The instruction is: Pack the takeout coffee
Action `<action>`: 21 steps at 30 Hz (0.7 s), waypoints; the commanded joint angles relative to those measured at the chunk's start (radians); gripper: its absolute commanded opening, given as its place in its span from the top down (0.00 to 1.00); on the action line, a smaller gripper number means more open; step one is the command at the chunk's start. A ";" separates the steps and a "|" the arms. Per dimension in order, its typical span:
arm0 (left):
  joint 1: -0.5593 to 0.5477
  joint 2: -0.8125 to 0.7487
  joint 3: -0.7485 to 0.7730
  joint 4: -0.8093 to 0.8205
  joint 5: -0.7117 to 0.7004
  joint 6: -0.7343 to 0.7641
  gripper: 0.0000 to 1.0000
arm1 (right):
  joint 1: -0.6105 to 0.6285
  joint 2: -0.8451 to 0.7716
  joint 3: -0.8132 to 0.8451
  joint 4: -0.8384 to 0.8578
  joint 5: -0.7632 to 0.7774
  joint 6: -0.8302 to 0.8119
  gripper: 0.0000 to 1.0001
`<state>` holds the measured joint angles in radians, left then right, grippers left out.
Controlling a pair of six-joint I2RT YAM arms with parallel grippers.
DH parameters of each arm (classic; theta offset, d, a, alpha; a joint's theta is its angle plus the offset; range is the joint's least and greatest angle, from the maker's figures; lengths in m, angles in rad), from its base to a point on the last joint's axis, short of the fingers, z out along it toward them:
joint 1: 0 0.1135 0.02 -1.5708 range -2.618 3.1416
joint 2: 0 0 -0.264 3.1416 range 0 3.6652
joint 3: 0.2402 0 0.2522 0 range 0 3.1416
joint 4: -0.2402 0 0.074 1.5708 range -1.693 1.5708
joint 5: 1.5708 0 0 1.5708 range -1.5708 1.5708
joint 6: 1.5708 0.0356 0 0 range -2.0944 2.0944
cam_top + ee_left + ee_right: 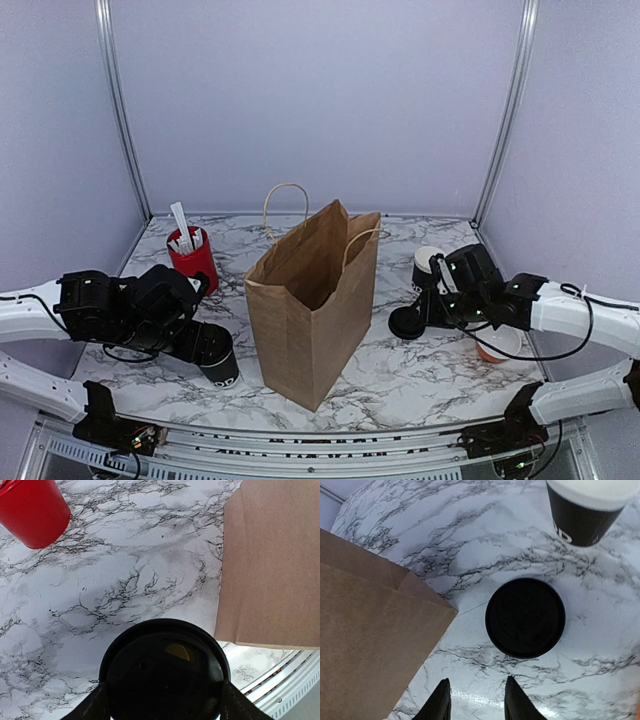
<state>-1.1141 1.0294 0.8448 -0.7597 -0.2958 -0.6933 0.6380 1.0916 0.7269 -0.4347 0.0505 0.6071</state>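
Gripping the takeout coffee by its sides, the left end effector sets one dark finger on either flank of the cup, closed on it. The round plastic lid fills the bottom of the left wrist view, black with a dull sheen. The cup is a small, matte black paper cone with white print low on its wall. It is held tilted over the front left part of the table, just left of the bag. I cannot tell whether its base touches the surface.

The table is glossy white with dark grey marble veining. The bag is brown kraft paper, flat-sided and sharply creased. It stands upright in the middle with its mouth open and its twisted cord handles raised. Behind the left arm stands a finely ribbed red cup with pale flat sticks in it.

The right end effector hangs above the table with its two tapered fingers a modest gap apart and nothing between them. Beyond the fingertips a loose black lid lies flat, a plain round disc, apart from them. Past it stands an open cup, black-walled with a white rim.
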 commanded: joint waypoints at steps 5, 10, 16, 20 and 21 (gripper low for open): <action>-0.006 0.012 0.044 0.008 -0.020 0.016 0.40 | 0.143 0.197 -0.087 0.267 -0.127 0.148 0.88; -0.006 0.004 0.047 0.009 -0.011 0.018 0.40 | 0.147 0.292 -0.092 0.361 -0.126 0.166 0.94; -0.016 -0.042 0.039 0.012 0.032 0.074 0.40 | 0.147 0.425 -0.050 0.428 -0.144 0.163 0.96; -0.038 -0.073 0.032 0.017 0.094 0.122 0.40 | 0.144 0.497 -0.015 0.456 -0.157 0.161 0.97; -0.046 -0.074 0.028 0.020 0.109 0.130 0.40 | 0.142 0.510 -0.005 0.462 -0.163 0.158 0.97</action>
<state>-1.1347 0.9855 0.8623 -0.7559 -0.2550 -0.6243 0.7811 1.5600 0.6594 -0.0422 -0.0898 0.7597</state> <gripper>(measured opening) 0.704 0.034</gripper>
